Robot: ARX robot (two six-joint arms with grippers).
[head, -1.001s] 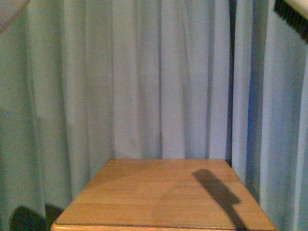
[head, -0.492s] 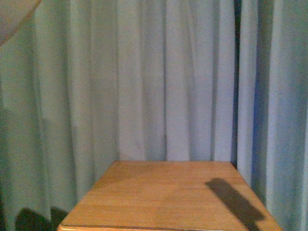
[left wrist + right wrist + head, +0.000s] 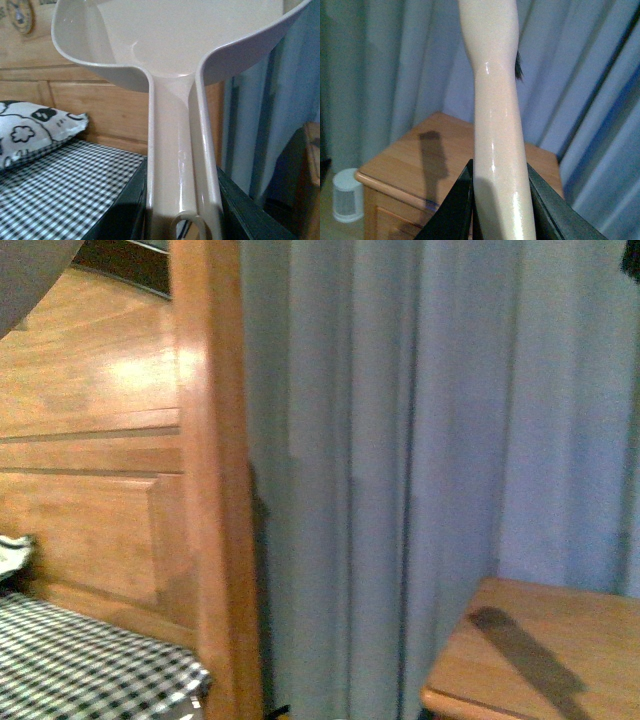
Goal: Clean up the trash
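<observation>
No trash shows in any view. My left gripper (image 3: 182, 200) is shut on the handle of the beige dustpan (image 3: 170, 45), whose pan is held up in front of the wooden headboard (image 3: 115, 107). A grey corner of the dustpan (image 3: 30, 275) shows at the top left of the front view. My right gripper (image 3: 500, 200) is shut on the beige handle of the brush (image 3: 497, 115), and a few dark bristles (image 3: 519, 67) show past the handle. The brush is held upright above the wooden bedside table (image 3: 445, 150).
A bed with a black-and-white checked sheet (image 3: 80, 665) lies at the lower left, also in the left wrist view (image 3: 60, 185). A patterned pillow (image 3: 35, 125) rests on it. Grey-blue curtains (image 3: 420, 440) hang behind the bedside table (image 3: 540, 650). A small white canister (image 3: 347, 195) stands on the floor.
The front view has swung to the left: the bedside table has slid to the lower right, and the headboard and the checked bed have come into view.
</observation>
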